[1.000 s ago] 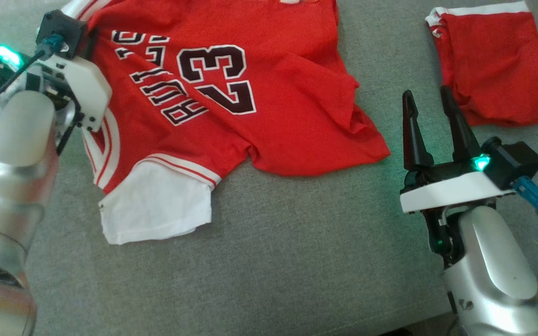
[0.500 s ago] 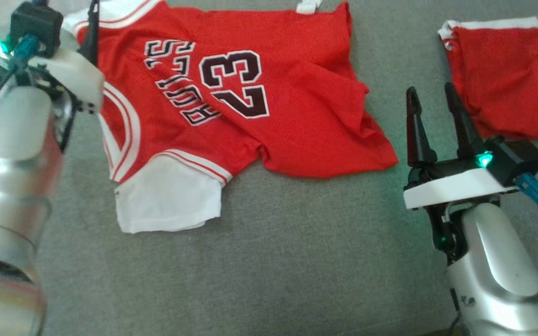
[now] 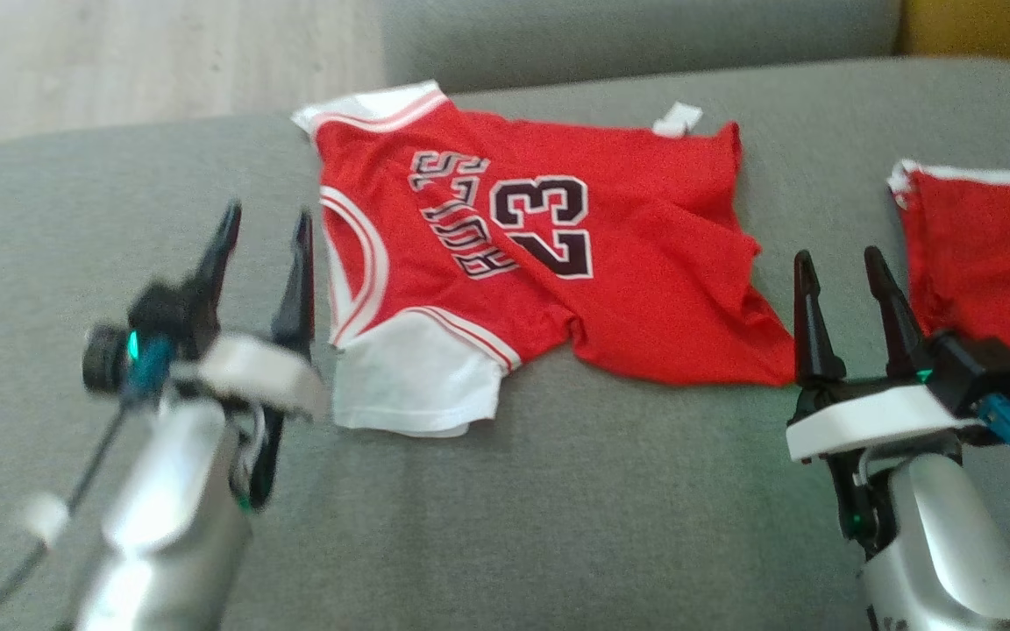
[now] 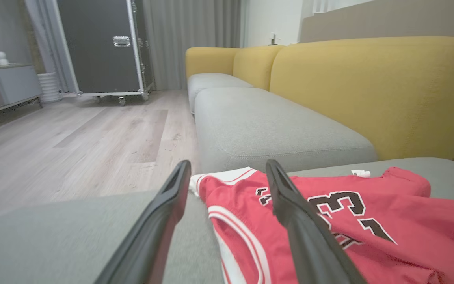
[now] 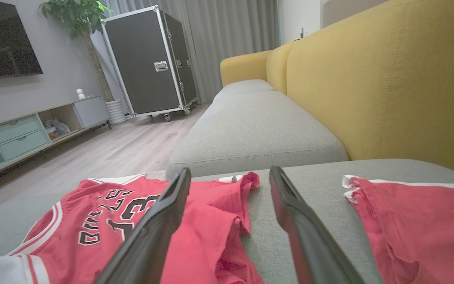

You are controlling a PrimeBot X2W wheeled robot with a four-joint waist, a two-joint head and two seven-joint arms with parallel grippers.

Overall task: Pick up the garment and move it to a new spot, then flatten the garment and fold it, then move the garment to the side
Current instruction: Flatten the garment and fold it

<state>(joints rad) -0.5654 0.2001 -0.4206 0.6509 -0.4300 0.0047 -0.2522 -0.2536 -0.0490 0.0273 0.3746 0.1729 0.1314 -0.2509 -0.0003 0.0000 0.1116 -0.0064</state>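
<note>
The red jersey [image 3: 558, 263] lies spread and somewhat rumpled on the grey sofa seat [image 3: 558, 526], number side up. The left claw [image 3: 266, 212] stands just beside its white-trimmed armhole, jaws wide apart and empty. The right claw [image 3: 837, 254], equally wide open and empty, is near the jersey's hem corner, with red shorts [image 3: 987, 263] on its right

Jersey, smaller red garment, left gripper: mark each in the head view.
jersey [image 3: 645, 289], head view, red cloth right of the number.
smaller red garment [image 3: 987, 254], head view, its red middle.
left gripper [image 3: 267, 212], head view, midway between fingertips.
</note>
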